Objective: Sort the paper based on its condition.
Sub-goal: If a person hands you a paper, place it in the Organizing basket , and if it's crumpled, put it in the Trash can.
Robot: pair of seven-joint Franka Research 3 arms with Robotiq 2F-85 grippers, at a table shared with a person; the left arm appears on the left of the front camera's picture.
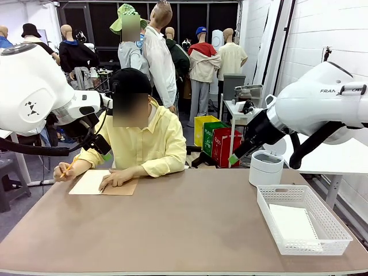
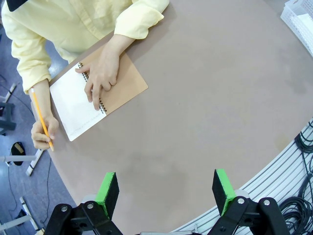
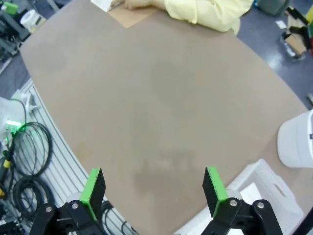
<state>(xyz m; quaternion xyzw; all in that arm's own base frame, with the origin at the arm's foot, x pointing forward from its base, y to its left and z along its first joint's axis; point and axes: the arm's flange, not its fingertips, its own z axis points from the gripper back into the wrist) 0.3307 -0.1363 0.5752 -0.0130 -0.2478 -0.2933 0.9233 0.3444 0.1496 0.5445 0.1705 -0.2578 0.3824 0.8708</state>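
Paper sheet [image 1: 292,223] flat inside white mesh basket [image 1: 313,245]

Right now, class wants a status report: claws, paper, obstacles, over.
Left claw open, empty. Right claw open, empty. One paper in basket. Person with notebook, far side.

Bright, even overhead light; soft faint shadows on table [image 1: 190,224]; wrist views bowed at edges; focus sharp.

A white brick wall [image 1: 322,34] flanks the brown table [image 1: 190,224], with coloured crates [image 1: 224,146] on the grey floor [image 1: 14,221] behind.
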